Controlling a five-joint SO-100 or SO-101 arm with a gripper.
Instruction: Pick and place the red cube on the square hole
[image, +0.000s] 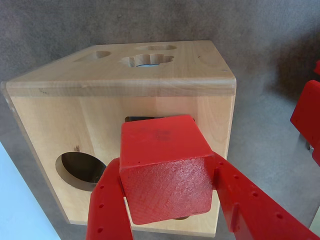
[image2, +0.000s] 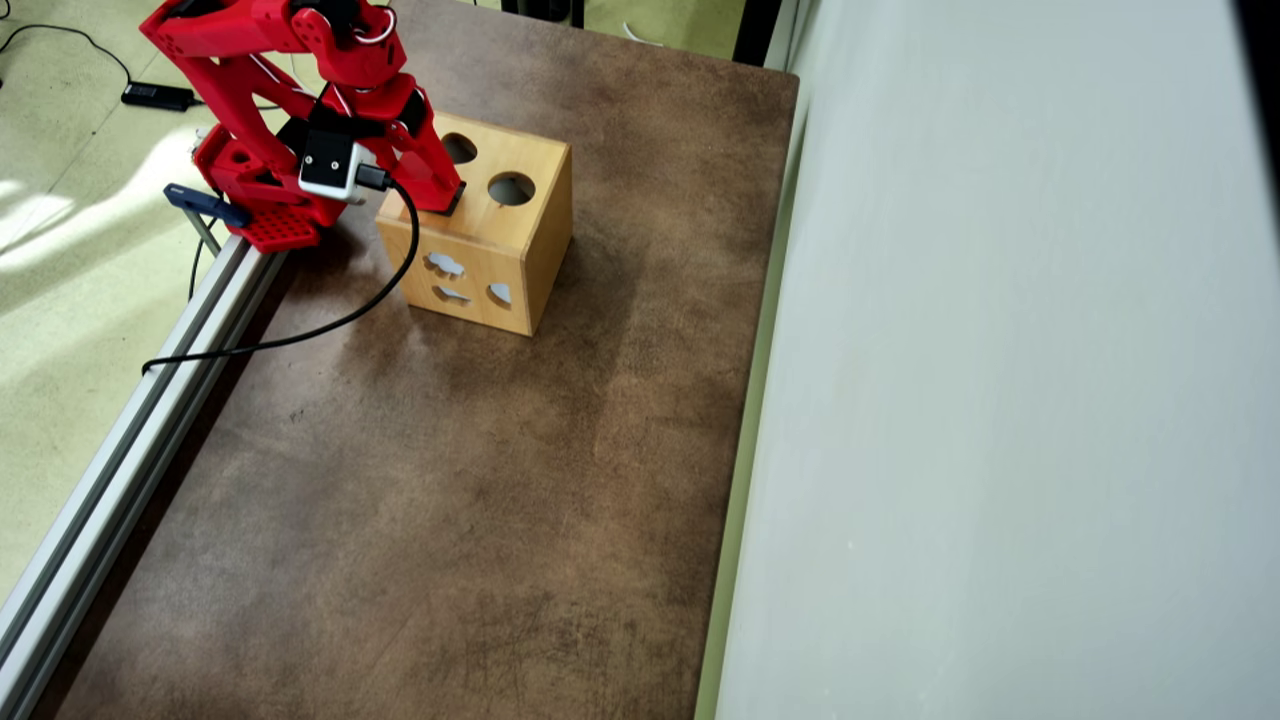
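Beneath the claw spreads the brown table (image2: 480, 480), bare apart from the wooden box (image2: 500, 250) standing right under the arm's tip. Beside the table on the overhead view's left runs a metal rail (image2: 130, 440), and a black cable (image2: 330, 320) loops from the wrist camera across the table edge; both lie behind the claw and should not get in the way.

Straight ahead of the claw (image: 167, 200) is the box face with the openings. The round hole (image: 80, 169) sits off to the claw's left in the wrist view, well clear. The square hole (image: 134, 119) is almost wholly hidden behind what the claw holds; only a dark sliver shows above the top left corner.

Between the two red fingers (image: 107, 205) the red cube (image: 165, 167) is held, one finger against each side, its far end close to or just touching the box face.

The step in hand looks like the insertion. To do it well, the cube's edges should be squared with the edges of the opening, since it sits slightly rotated now, then pushed straight forward before the fingers part. A skewed corner catching the rim is the likely snag; whether it has started to enter cannot be told.
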